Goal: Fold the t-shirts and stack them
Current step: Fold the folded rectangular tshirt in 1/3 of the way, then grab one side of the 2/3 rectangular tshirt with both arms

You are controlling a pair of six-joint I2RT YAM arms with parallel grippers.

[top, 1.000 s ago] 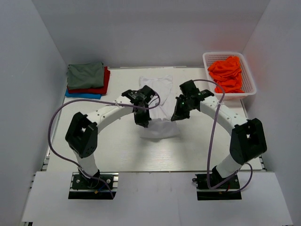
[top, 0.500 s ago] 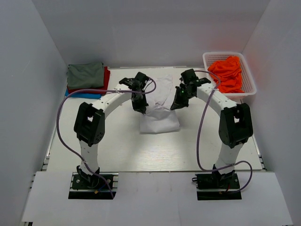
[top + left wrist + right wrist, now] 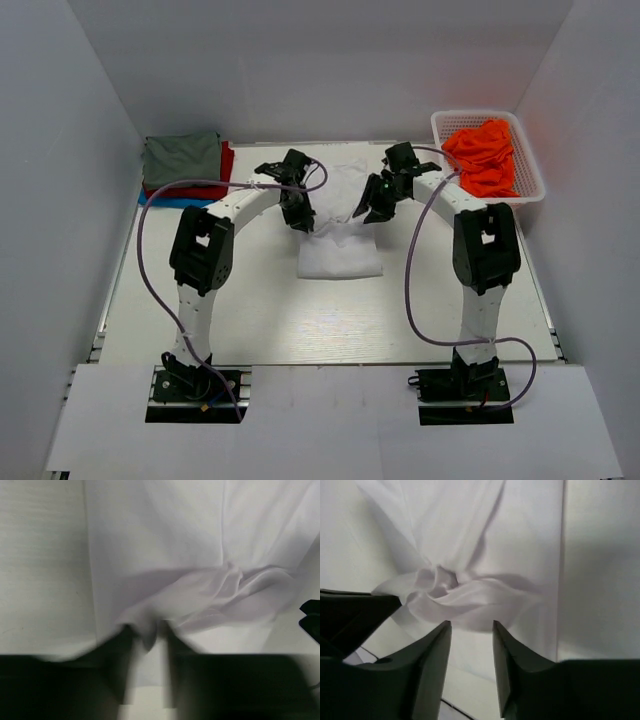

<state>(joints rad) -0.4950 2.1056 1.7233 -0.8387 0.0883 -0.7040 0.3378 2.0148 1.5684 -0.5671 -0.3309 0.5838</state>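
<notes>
Top external alone: orange t-shirts [image 3: 485,155], basket [image 3: 470,115]

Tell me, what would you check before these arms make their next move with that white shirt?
1. Left gripper holding the white t-shirt: cannot tell; blurred, cloth sits between its jaws.
2. Right gripper clear of cloth: ok; jaws open, nothing between.
3. That t-shirt lying flat: not ok; bunched near both grippers.
4. Folded stack tidy: ok.
5. Orange shirts inside basket: ok.
</notes>
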